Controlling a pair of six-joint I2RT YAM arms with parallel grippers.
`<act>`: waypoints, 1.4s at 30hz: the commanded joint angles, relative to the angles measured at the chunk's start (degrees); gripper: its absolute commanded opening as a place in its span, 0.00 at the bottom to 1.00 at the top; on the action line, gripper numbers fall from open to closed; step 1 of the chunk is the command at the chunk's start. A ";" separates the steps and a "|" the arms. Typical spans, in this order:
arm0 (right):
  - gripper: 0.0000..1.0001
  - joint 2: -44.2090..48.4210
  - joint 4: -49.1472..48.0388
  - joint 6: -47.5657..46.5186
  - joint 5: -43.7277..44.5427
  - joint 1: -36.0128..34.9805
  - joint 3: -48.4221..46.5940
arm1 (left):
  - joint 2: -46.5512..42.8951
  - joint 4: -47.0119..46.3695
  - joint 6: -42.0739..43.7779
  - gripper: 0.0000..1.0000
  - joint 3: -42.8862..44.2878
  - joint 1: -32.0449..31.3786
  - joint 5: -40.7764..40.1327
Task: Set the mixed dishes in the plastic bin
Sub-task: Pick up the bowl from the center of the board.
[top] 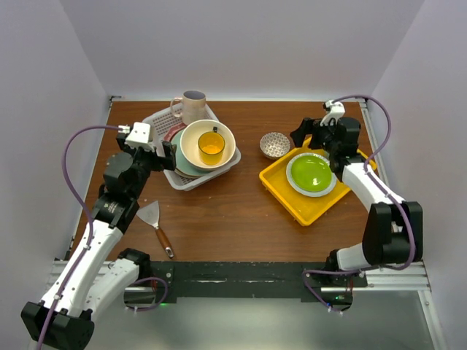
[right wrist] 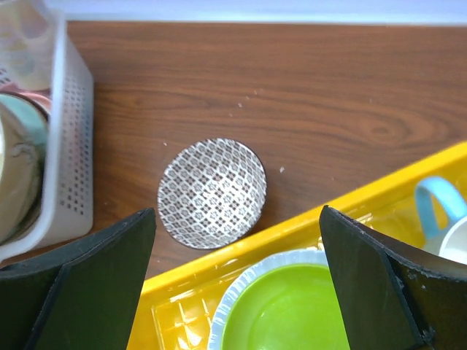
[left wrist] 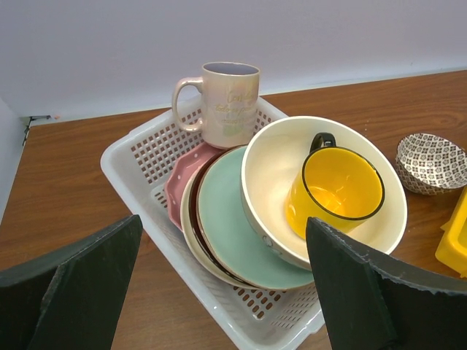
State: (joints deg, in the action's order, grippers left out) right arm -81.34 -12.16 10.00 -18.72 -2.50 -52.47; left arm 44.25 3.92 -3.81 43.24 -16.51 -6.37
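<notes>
In the white bin (left wrist: 139, 157) on the table (left wrist: 73, 189), a pinkish mug (left wrist: 226, 102) stands far, tilted stacked plates (left wrist: 226, 226) carry a cream bowl (left wrist: 273, 168) holding a yellow mug (left wrist: 332, 193), a patterned bowl (left wrist: 430, 162) and tray (left wrist: 454, 237) lie right, and the left gripper (left wrist: 222, 226) gapes wide, near.

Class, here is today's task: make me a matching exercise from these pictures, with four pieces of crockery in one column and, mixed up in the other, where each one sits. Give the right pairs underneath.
Column one
1. yellow mug
2. pinkish mug
3. patterned small bowl
4. lime-green plate

Column two
A. standing upright at the far end of the plastic bin
B. on the yellow tray
C. inside the large cream bowl
D. on the bare table, between bin and tray

Pairs: 1-C, 2-A, 3-D, 4-B
</notes>
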 commanded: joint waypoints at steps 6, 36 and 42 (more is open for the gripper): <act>0.98 -12.51 10.28 -2.15 -0.26 -0.92 -12.47 | 0.05 -3.04 0.39 1.00 0.09 0.34 0.75; 0.04 -37.93 35.01 -18.61 6.51 -8.31 -40.96 | 0.14 -3.04 0.39 1.00 0.00 0.34 0.75; 0.00 -35.12 33.53 -17.91 5.63 -8.39 -39.73 | 0.22 -3.04 0.39 1.00 0.00 0.43 0.75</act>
State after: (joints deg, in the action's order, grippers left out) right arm -119.55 22.26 -7.11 -14.46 -10.72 -91.94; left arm 44.51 3.92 -3.81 43.24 -16.51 -6.11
